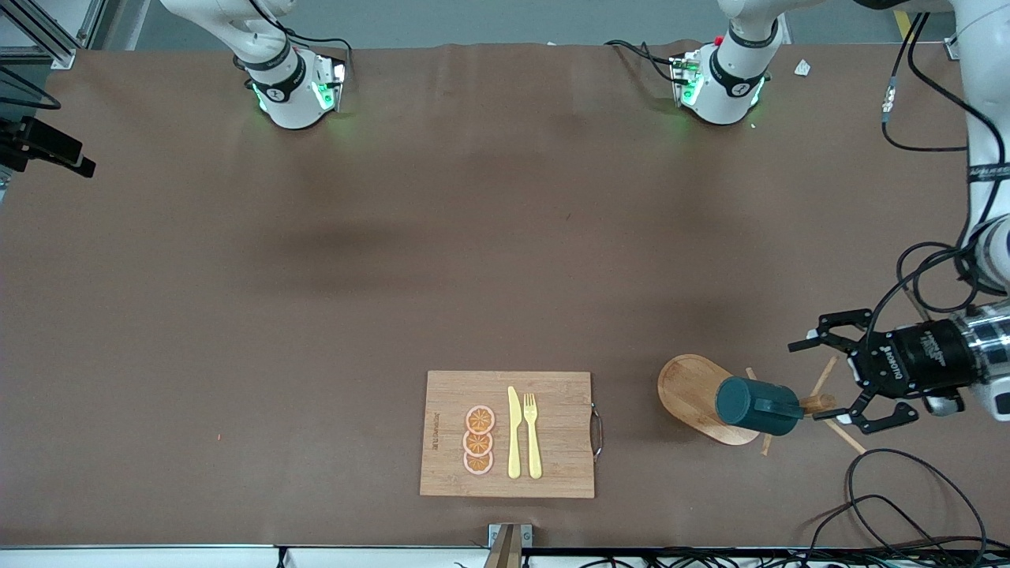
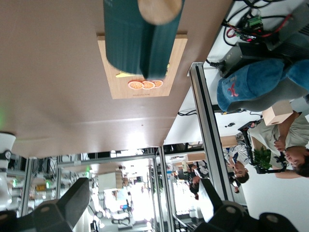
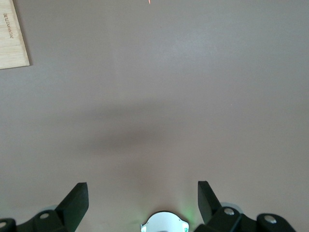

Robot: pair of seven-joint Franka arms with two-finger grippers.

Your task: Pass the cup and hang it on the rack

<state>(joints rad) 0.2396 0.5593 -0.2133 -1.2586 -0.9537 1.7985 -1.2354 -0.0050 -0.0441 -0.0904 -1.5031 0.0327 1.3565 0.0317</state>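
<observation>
Brown matting covers the table [image 1: 237, 315], and toward the right arm's end it is bare, with only the green-lit bases of the two arms standing along its edge. The right gripper [image 3: 142, 200] hangs above this bare stretch near its own base, its fingers spread wide with nothing between them; a corner of the cutting board [image 3: 12, 38] shows in the right wrist view, well apart from it. That arm waits.

Midway along the table lies the bamboo cutting board [image 1: 509, 434] with its metal handle [image 1: 597, 430] turned toward the rack. On it sit three orange slices [image 1: 478, 442] in a row, and beside them a yellow knife [image 1: 514, 434] and a yellow fork [image 1: 533, 435].

Next comes the rack [image 1: 694, 398], its oval wooden base flat on the table and its thin pegs [image 1: 824, 379] splayed out around the post. The cup [image 1: 756, 405] hangs on the rack with its dark teal side showing and its handle toward the left gripper [image 1: 824, 381].

The left gripper is held level, just beside the cup and pointing at it, jaws wide and holding nothing; two pegs lie between the fingers [image 1: 840, 323] and the cup. In the left wrist view the cup [image 2: 140, 38] fills the space ahead of the fingers, apart from them, with a round wooden end of the rack [image 2: 159, 9] overlapping it.
</observation>
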